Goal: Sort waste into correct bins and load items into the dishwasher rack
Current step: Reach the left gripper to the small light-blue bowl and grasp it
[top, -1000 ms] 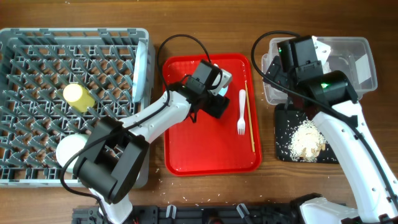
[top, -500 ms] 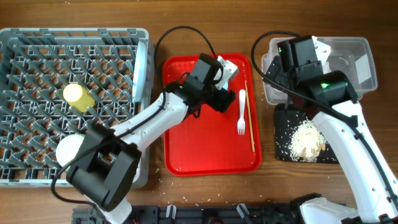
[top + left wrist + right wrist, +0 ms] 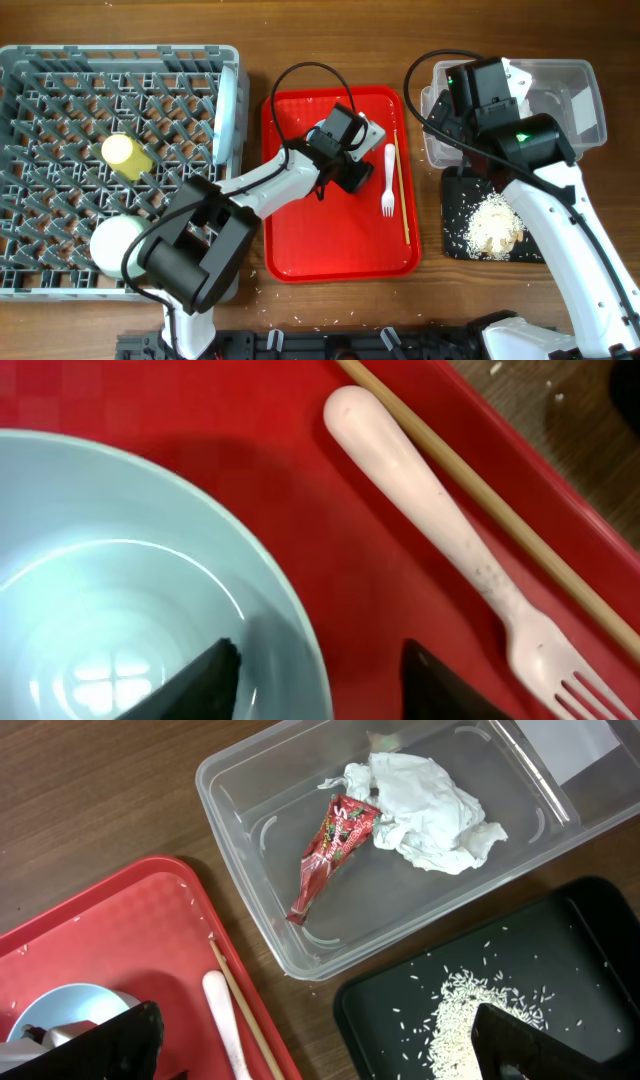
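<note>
Left wrist cam: left gripper [image 3: 318, 665] sits astride the rim of the blue-green bowl [image 3: 100, 580] on the red tray [image 3: 360, 590]. One finger is inside and one outside, jaws apart w/ gaps both sides. Bowl is upright, mouth up. White fork [image 3: 450, 530] lies just beside it, long axis parallel to the wooden chopstick [image 3: 500, 520], tines toward the tray's robot-side edge. Right gripper [image 3: 315, 1055] is spread wide and empty above the clear tub [image 3: 235, 830].

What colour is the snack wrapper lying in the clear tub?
The wrapper is red; clearest in the right wrist view.
</note>
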`<state>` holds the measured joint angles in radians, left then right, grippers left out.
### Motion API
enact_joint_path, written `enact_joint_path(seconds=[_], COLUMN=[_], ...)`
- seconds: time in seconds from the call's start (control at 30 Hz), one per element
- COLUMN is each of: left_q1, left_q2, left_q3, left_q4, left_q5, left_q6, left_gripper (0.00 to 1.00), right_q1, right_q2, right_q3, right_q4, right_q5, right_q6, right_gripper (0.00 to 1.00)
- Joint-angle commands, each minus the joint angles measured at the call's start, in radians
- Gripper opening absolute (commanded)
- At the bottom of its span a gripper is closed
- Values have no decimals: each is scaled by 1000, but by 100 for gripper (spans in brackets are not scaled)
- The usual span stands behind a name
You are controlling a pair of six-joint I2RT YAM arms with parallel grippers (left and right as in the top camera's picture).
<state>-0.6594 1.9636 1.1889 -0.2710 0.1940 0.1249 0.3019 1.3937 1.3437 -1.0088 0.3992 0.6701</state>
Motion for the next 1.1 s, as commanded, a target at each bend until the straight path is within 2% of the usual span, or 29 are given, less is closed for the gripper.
enact_joint_path(seconds=[0.0, 0.13, 0.33, 0.47, 0.6, 0.7, 0.93, 1.07], left_q1=[2, 2, 2, 2, 2, 2, 2, 2], left_q2=[7, -11, -40, -47, -63, -87, -216, -290], left_q3=[3, 3, 3, 3, 3, 3, 3, 3], left_q4=[25, 29, 28, 28, 28, 28, 28, 28], left_q5=[-13, -13, -13, -13, -6, -4, 6, 86], left_q6=[0, -36, -36, -81, -97, -168, -168, -168], left_gripper=[37, 31, 12, 4, 4, 4, 4, 4], right_q1=[0, 0, 0, 0, 0, 0, 0, 0], right_q2=[-8, -8, -8, -8, -8, -8, -8, -8], right_q3=[16, 16, 16, 16, 16, 16, 16, 16], right_q4=[2, 2, 2, 2, 2, 2, 2, 2], right_q5=[-5, -5, -5, -5, -5, -5, -5, -5], right_q6=[11, 11, 11, 12, 12, 12, 11, 11], right_gripper=[100, 100, 100, 100, 100, 100, 100, 100])
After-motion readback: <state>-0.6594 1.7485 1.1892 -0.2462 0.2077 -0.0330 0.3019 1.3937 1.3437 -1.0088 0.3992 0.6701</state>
